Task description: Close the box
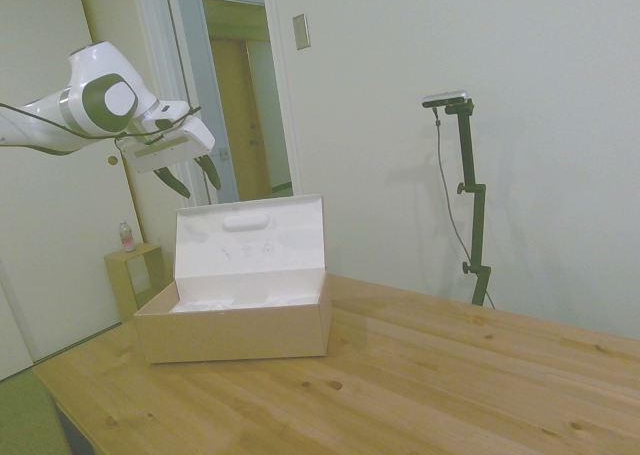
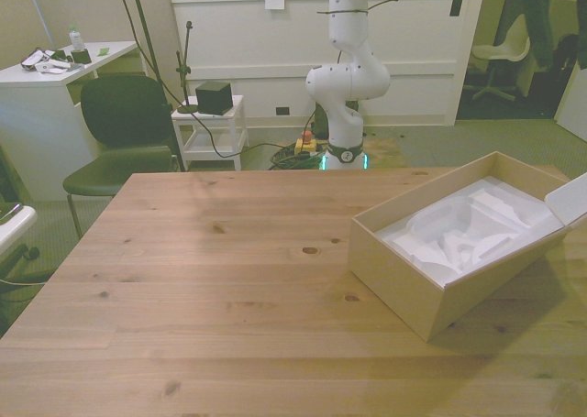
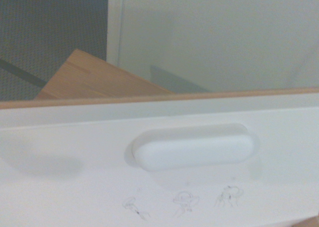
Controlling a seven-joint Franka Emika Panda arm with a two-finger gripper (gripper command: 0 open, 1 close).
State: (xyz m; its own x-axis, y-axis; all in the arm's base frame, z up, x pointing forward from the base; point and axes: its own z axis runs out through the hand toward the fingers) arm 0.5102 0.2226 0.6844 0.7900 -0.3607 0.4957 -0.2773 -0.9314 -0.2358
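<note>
Wooden table [image 1: 420,375]; box [image 1: 235,330] open, tool [image 1: 192,180] above.

Tan box [image 1: 235,333], white inside (faint grey scribbles on the lid [image 3: 189,197]); knotty honey-coloured table [image 2: 229,279].

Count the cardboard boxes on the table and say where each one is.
1. The box sits at the table's end toward the front view's right, lid standing open, white insert showing. The gripper hangs above the lid, apart from it.
</note>
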